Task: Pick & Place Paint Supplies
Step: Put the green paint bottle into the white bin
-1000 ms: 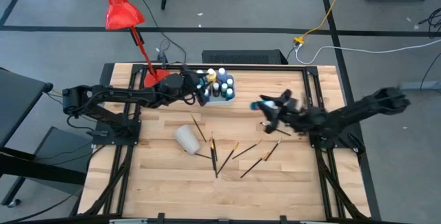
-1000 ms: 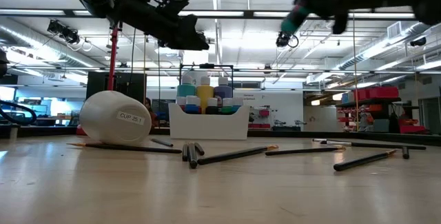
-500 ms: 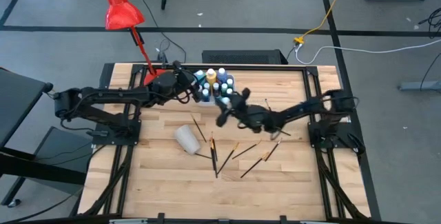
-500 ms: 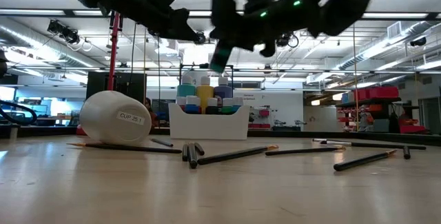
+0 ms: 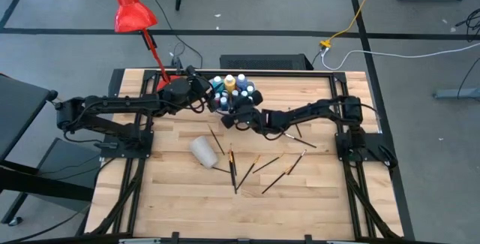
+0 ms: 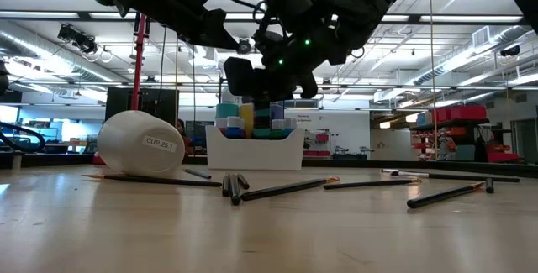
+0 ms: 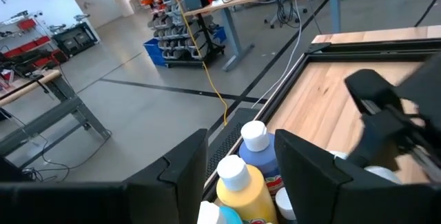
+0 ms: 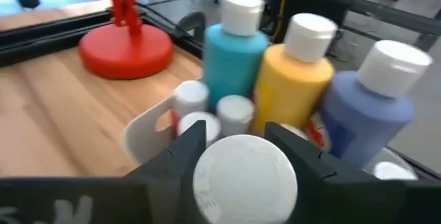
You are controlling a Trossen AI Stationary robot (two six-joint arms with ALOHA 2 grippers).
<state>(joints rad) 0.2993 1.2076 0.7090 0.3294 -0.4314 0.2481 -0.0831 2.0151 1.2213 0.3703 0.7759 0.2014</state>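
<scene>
- Right arm has swung across from its own side of the table to the white caddy (image 5: 241, 103) at the far middle; a sec ago it was well off to the right, carrying a teal bottle
- Right gripper (image 5: 241, 113) now sits at the caddy's near edge, jaws part-closed on a white-capped bottle (image 8: 242, 176); the cap fills the space btwn its fingers (image 8: 185, 143) in the right wrist view; bottle body hidden there
- Low view: right gripper (image 6: 252, 76) hangs just above the caddy (image 6: 254, 149), so the bottle is not yet set in
- Left gripper (image 5: 214, 97) hovers over the caddy's left end, jaws parted w/ nothing between; barely shifted over the last sec
- Left wrist view: its fingers (image 7: 182, 172) frame a yellow bottle (image 7: 242, 191) and a blue bottle (image 7: 260, 156) standing in the caddy
- Caddy already holds teal bottle (image 8: 234, 48), yellow and blue ones upright, plus small white caps
- Meaning: one more bottle is at the drop point; likely next = lower & release
- Risk: both grippers crowd the same caddy, near each other
- Still loose on table: paintbrushes (image 5: 244, 170) scattered near the middle, a white cup (image 5: 203, 152) on its side just beside them
- Red desk lamp (image 5: 132, 13) at far left corner, not part of job
</scene>
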